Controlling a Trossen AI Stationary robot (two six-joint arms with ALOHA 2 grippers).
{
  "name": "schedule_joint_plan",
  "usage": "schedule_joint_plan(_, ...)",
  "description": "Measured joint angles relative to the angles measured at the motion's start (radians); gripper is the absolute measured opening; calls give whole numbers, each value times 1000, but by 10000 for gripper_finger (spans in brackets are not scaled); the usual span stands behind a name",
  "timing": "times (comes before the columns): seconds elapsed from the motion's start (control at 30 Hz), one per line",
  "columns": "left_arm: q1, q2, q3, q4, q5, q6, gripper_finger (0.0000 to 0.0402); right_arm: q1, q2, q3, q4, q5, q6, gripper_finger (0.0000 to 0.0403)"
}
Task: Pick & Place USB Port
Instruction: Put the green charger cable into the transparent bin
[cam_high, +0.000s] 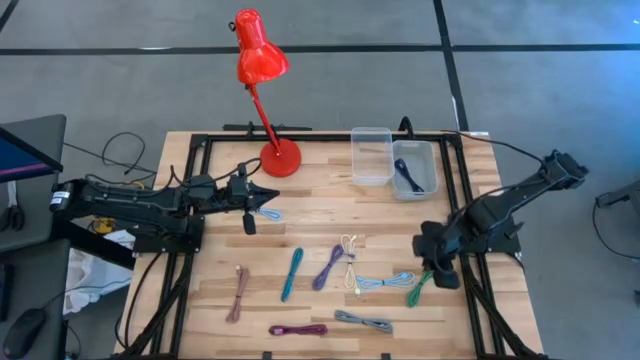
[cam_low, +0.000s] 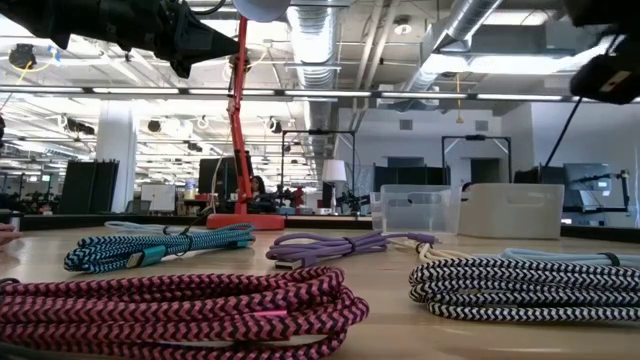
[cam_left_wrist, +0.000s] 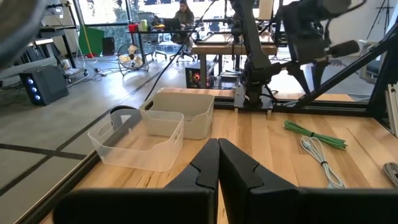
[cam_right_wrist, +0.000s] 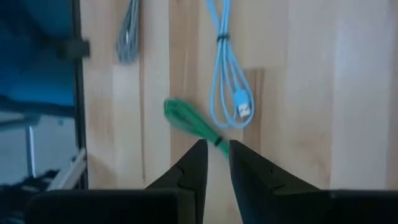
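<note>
Right gripper (cam_right_wrist: 214, 155), fingers slightly parted and empty, hangs over the green cable (cam_right_wrist: 189, 122); left gripper (cam_left_wrist: 217, 163) closed, empty

lamp (cam_high: 258, 70) red | cable (cam_high: 418, 288) green | cable (cam_high: 297, 329) magenta zigzag

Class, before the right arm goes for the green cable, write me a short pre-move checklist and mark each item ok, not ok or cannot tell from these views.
1. Right gripper lined up over the green cable: ok, the cable runs toward the gap between its fingers.
2. Right gripper open enough to take the cable: not ok, only a narrow gap.
3. Light blue cable apart from the green one: cannot tell, they lie very close.
4. Left gripper out of the way: ok, shut, across the table.
5. Clear bin has room: ok.
</note>
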Motion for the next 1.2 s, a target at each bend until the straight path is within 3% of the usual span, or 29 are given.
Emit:
schedule_joint_plan(0.4,0,0,0,0,0,-8,6,107,223,3,-40,-1,-121,64)
schedule_joint_plan(0.53,0,0,0,0,0,-8,6,119,285,59,-148,-26,-122,66)
schedule_joint_plan(0.63,0,0,0,0,0,-7,6,124,316,103,-177,13,-125,76)
schedule_joint_plan(1.03,0,0,0,0,0,-8,6,181,395,163,-167,225,-318,187)
schedule_joint_plan(1.2,0,0,0,0,0,-8,6,190,426,155,-164,237,-325,217)
